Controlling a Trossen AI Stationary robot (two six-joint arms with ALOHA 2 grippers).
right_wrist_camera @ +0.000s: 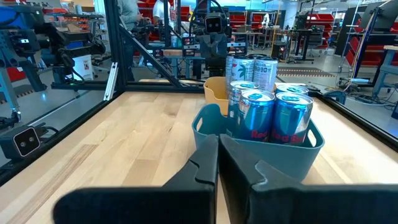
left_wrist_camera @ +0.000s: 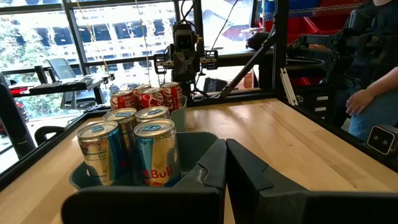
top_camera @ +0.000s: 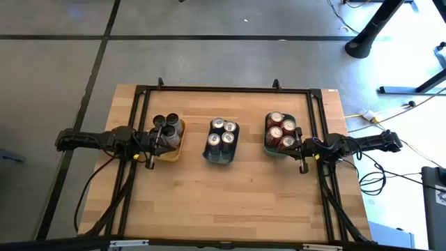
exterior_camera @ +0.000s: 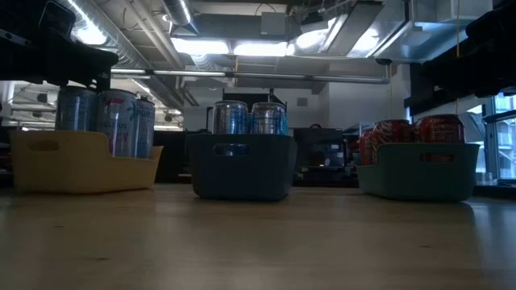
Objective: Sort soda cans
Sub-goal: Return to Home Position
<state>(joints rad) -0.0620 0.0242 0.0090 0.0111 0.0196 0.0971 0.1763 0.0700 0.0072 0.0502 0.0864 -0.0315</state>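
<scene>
We see the soda cans (top_camera: 222,132) sorted into three trays (by colour), left gripper (top_camera: 149,160) and right gripper (top_camera: 302,163) both empty, fingers pressed together.

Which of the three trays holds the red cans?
The teal tray on the table's right side, by the right gripper. Its cans are red; the middle and yellow trays hold none.

Grey concrete floor (top_camera: 209,59) w/ dark seam lines; cables (top_camera: 390,115) trail by table's right side. Wooden table (top_camera: 237,195), light planks. Ceiling w/ pipes, ducts, bright strip lights (exterior_camera: 234,47). Big windows (left_wrist_camera: 93,37) on one side, red storage bins (right_wrist_camera: 367,43) on racks on another. Person's hand (left_wrist_camera: 359,99) at room edge
</scene>
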